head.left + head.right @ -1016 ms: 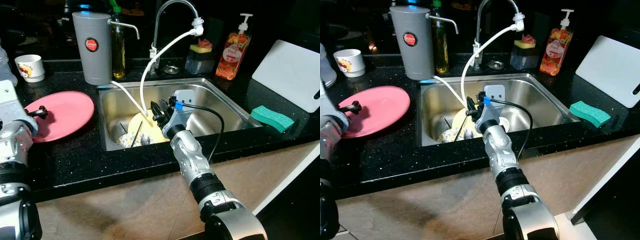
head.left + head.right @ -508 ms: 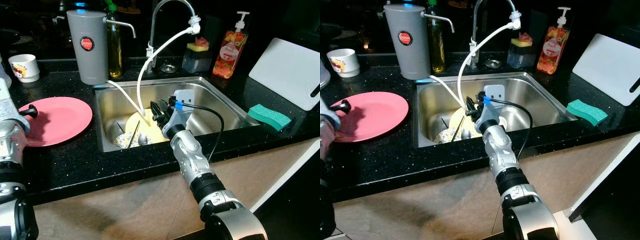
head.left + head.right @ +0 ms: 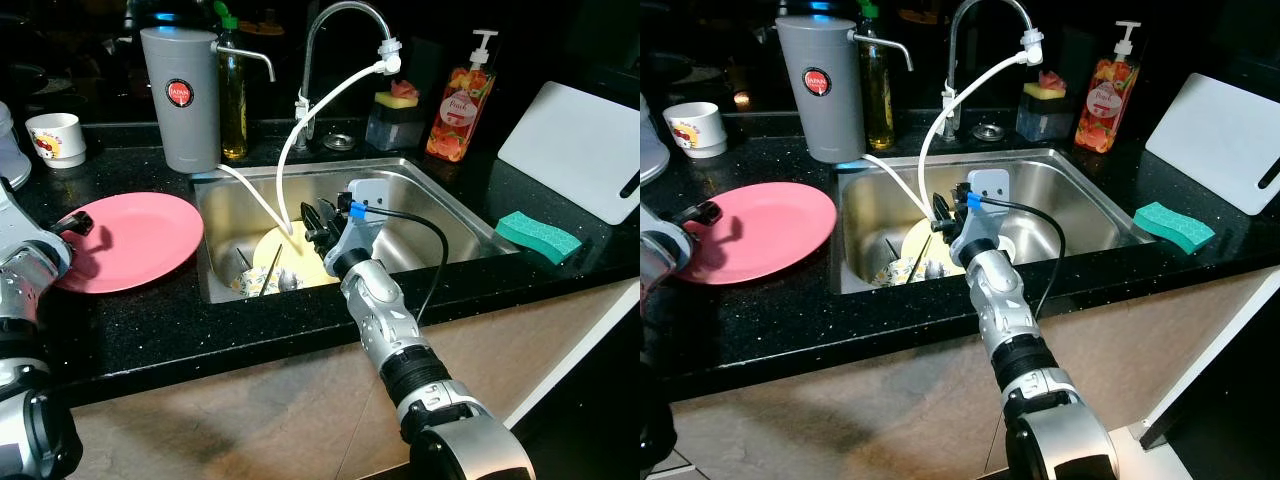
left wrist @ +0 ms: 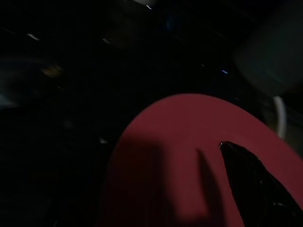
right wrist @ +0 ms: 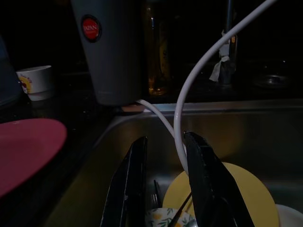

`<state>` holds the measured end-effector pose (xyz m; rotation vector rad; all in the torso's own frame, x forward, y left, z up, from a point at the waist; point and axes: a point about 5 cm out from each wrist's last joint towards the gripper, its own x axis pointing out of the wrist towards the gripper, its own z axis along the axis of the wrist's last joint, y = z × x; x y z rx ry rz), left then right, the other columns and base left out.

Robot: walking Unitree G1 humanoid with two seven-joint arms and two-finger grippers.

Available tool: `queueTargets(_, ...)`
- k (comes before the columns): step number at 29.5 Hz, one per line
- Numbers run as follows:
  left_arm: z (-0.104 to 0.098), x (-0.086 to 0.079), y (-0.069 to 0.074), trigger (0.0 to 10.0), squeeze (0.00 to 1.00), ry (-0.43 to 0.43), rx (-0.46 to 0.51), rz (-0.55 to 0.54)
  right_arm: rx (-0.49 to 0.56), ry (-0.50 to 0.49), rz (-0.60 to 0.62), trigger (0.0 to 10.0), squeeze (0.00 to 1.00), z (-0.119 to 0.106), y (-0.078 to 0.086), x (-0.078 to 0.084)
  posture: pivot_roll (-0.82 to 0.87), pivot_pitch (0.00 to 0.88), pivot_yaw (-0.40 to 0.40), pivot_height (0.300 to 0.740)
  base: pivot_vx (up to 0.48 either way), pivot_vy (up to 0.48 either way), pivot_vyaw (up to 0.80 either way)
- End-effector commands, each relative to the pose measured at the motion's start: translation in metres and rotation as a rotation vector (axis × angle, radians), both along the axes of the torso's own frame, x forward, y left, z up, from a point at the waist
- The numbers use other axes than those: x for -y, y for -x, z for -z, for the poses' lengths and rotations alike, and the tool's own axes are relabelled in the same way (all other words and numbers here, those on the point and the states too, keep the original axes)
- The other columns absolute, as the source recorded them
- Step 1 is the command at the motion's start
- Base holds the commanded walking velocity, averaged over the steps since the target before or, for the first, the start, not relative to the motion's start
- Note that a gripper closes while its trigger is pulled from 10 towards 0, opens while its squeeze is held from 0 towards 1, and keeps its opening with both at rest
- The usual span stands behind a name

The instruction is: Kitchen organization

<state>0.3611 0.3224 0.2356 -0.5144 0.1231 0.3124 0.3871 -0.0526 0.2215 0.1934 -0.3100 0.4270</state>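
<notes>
A pink plate (image 3: 130, 240) lies on the black counter left of the sink (image 3: 440, 215). My left gripper (image 3: 75, 224) holds it at its left rim. One black finger (image 4: 251, 179) lies over the plate's top face and the other is hidden. My right gripper (image 3: 318, 222) is inside the sink, open, just above a yellow plate (image 3: 295, 265). A white hose (image 5: 182, 109) hangs beyond its fingertips (image 5: 132, 189) without being gripped. A patterned bowl (image 3: 252, 283) with utensils sits beside the yellow plate.
A grey filter jug (image 3: 182, 95), oil bottle (image 3: 234, 95) and faucet (image 3: 335, 25) stand behind the sink. A cup (image 3: 55, 138) is at far left. A soap bottle (image 3: 447, 105), green sponge (image 3: 538, 236) and white cutting board (image 3: 580, 150) are on the right.
The pink plate has slid a little toward the sink with my left gripper at its rim. The right gripper stays in the sink. The camera shifted slightly.
</notes>
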Motion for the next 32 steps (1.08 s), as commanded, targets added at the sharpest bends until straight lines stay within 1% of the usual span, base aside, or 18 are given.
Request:
queueTargets(1,0.029,0.013,-0.002,10.0,0.00,0.098,-0.099,0.055,0.014,-0.001,-0.001,10.0,0.00,-0.007,-0.001,0.000,0.05,0.051,-0.051,0.740,0.000,0.000,0.00)
queueTargets(2,0.028,0.014,-0.002,7.2,0.00,0.118,-0.089,0.059,0.014,-0.002,-0.001,10.0,0.00,-0.008,-0.001,0.001,0.05,0.051,-0.051,0.740,0.000,0.000,0.00)
queueTargets(3,0.028,0.014,-0.002,7.2,0.00,0.118,-0.089,0.059,0.014,-0.002,-0.001,10.0,0.00,-0.008,-0.001,0.001,0.05,0.051,-0.051,0.740,0.000,0.000,0.00)
queueTargets(4,0.027,0.015,-0.002,1.6,0.00,0.143,-0.080,0.063,0.014,-0.004,0.000,10.0,0.00,-0.008,-0.001,0.001,0.05,0.051,-0.051,0.740,0.000,0.000,0.00)
queueTargets(5,0.026,0.014,-0.001,0.0,0.00,0.184,-0.069,0.065,0.013,-0.006,-0.001,10.0,0.00,-0.009,-0.002,0.000,0.05,0.057,-0.050,0.740,0.000,0.000,0.00)
queueTargets(6,0.026,0.014,-0.001,0.0,0.00,0.184,-0.069,0.065,0.013,-0.006,-0.001,10.0,0.00,-0.009,-0.002,0.000,0.05,0.057,-0.050,0.740,0.000,0.000,0.00)
queueTargets(9,0.027,0.012,0.001,0.0,0.00,0.246,-0.054,0.046,0.012,-0.009,-0.003,10.0,0.00,-0.009,-0.002,-0.001,0.05,0.057,-0.050,0.740,0.000,0.000,0.00)
queueTargets(12,0.026,0.012,0.002,0.0,0.00,0.272,-0.046,0.034,0.010,-0.011,-0.004,10.0,0.00,-0.009,-0.002,-0.001,0.05,0.057,-0.050,0.740,0.000,0.000,0.00)
queueTargets(15,0.027,0.009,0.003,0.0,0.00,0.309,-0.028,-0.002,0.006,-0.018,-0.005,10.0,0.00,-0.009,-0.002,-0.002,0.05,0.057,-0.050,0.740,0.000,0.000,0.00)
queueTargets(17,0.027,0.008,0.004,0.0,0.00,0.308,-0.027,-0.009,0.005,-0.020,-0.005,10.0,0.00,-0.009,-0.002,-0.002,0.05,0.057,-0.050,0.740,0.000,0.000,0.00)
queueTargets(19,0.026,0.007,0.004,0.0,0.00,0.308,-0.001,-0.026,0.004,-0.022,-0.006,10.0,0.00,-0.009,-0.002,-0.002,0.05,0.057,-0.050,0.740,0.000,0.000,0.00)
queueTargets(20,0.019,0.004,0.004,0.0,0.00,0.306,0.071,-0.043,0.000,-0.031,-0.005,10.0,0.00,-0.010,-0.002,-0.001,0.05,0.057,-0.050,0.740,0.000,0.000,0.00)
queueTargets(22,0.017,0.004,0.004,0.0,0.00,0.307,0.098,-0.047,-0.001,-0.037,-0.004,10.0,0.00,-0.010,-0.003,-0.001,0.05,0.057,-0.050,0.740,0.000,0.000,0.00)
queueTargets(23,0.017,0.004,0.004,0.0,0.00,0.292,0.091,-0.043,-0.003,-0.042,-0.004,10.0,0.00,-0.011,-0.003,0.000,0.05,0.057,-0.050,0.740,0.000,0.000,0.00)
queueTargets(25,0.017,0.004,0.004,0.0,0.00,0.292,0.091,-0.043,-0.003,-0.042,-0.004,10.0,0.00,-0.011,-0.003,0.000,0.05,0.057,-0.050,0.740,0.000,0.000,0.00)
queueTargets(26,0.017,0.007,0.003,0.0,0.00,0.248,0.079,-0.019,-0.008,-0.058,-0.004,10.0,0.00,-0.012,-0.003,0.001,0.05,0.057,-0.050,0.740,0.000,0.000,0.00)
queueTargets(29,0.017,0.010,0.003,0.0,0.00,0.231,0.081,-0.009,-0.011,-0.070,-0.007,10.0,0.00,-0.013,-0.003,0.001,0.05,0.057,-0.050,0.740,0.000,0.000,0.00)
queueTargets(32,0.016,0.011,0.002,0.0,0.00,0.224,0.088,-0.022,-0.017,-0.085,-0.016,10.0,0.00,-0.014,-0.004,0.001,0.05,0.057,-0.049,0.740,0.000,0.000,0.00)
